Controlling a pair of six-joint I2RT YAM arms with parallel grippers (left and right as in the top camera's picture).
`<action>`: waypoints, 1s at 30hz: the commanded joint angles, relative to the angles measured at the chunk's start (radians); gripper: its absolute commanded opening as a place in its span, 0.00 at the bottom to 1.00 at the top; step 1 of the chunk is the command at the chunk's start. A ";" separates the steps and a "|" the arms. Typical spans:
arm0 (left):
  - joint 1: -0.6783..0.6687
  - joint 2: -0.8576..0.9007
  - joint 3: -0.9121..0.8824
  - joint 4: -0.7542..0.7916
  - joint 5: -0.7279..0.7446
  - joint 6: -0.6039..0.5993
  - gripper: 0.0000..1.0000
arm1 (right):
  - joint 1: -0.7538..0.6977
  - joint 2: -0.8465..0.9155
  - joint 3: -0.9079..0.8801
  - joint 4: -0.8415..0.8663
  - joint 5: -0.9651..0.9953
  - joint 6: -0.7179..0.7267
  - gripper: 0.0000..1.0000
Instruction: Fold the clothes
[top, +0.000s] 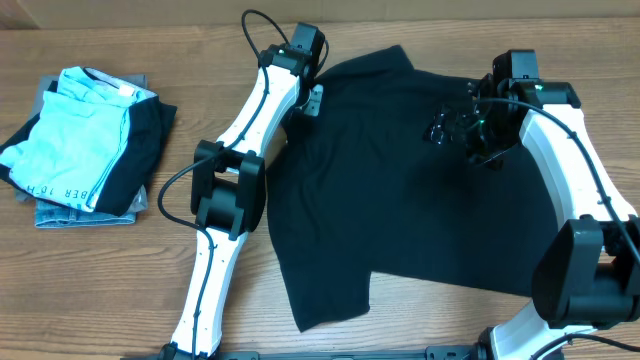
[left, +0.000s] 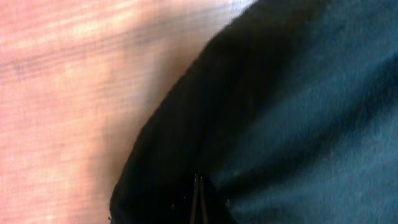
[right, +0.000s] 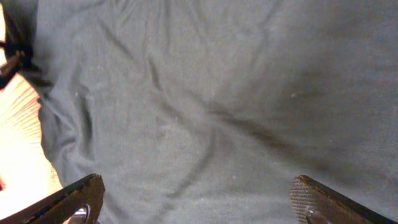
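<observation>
Closest to the lens in the right wrist view, the right gripper has its fingers spread wide, one at each lower corner of the frame. They hang over wrinkled black cloth and grip nothing. From overhead this gripper sits over the upper right part of the T-shirt. The shirt lies spread across the centre and right of the table, mostly flat and with no fold made yet.

The left gripper is at the shirt's upper left edge. In its own view the gripper shows only a thin slit at the bottom centre, so the fingers look pressed together. Black on black hides whether any cloth is caught between them.

A stack of folded clothes lies well apart at the left of the frame.

This looks like the start of the first fold, with only the left arm working at the upper edge. Next, the left gripper will probably open and move off the shirt while the right stays still. Once both arms have hold, they would lift evenly and carry that edge toward the bottom of the frame.
</observation>
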 joint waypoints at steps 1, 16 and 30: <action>0.006 0.089 -0.047 -0.145 0.041 -0.012 0.04 | -0.002 -0.010 0.014 0.003 0.003 -0.006 1.00; 0.023 -0.158 0.011 -0.172 0.071 -0.044 0.05 | -0.002 -0.010 0.014 0.003 0.003 -0.006 1.00; 0.027 -0.171 0.015 0.380 0.228 -0.017 0.36 | -0.002 -0.010 0.014 0.003 0.003 -0.006 1.00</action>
